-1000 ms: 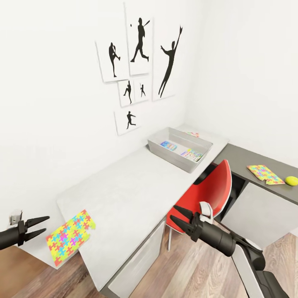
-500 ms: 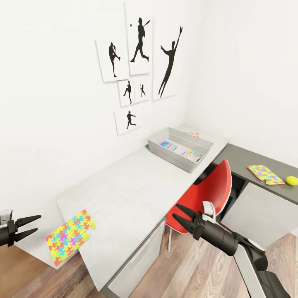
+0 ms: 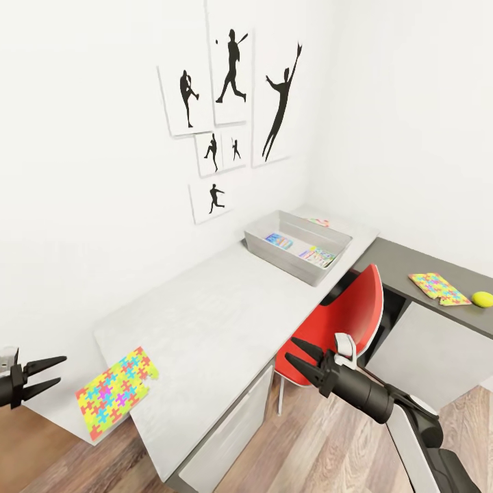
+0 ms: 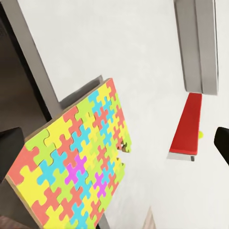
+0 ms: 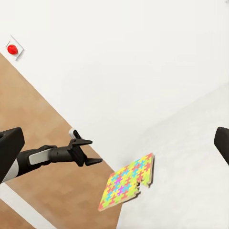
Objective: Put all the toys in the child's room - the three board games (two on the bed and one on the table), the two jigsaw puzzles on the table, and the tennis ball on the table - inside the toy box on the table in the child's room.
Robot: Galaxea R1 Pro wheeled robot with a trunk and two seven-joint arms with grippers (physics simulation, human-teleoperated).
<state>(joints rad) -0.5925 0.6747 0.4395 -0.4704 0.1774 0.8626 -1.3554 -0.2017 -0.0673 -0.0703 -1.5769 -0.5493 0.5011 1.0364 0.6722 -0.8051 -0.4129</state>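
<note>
Multicoloured jigsaw puzzle [image 3: 116, 389] overhanging table [image 3: 219, 308] corner

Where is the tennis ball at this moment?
In the head view, the tennis ball lies far right on the table's lower dark section, just beside a jigsaw puzzle.

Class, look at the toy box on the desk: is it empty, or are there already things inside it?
Not empty. The toy box holds two colourful flat boxes lying on its floor, in the head view.
</note>
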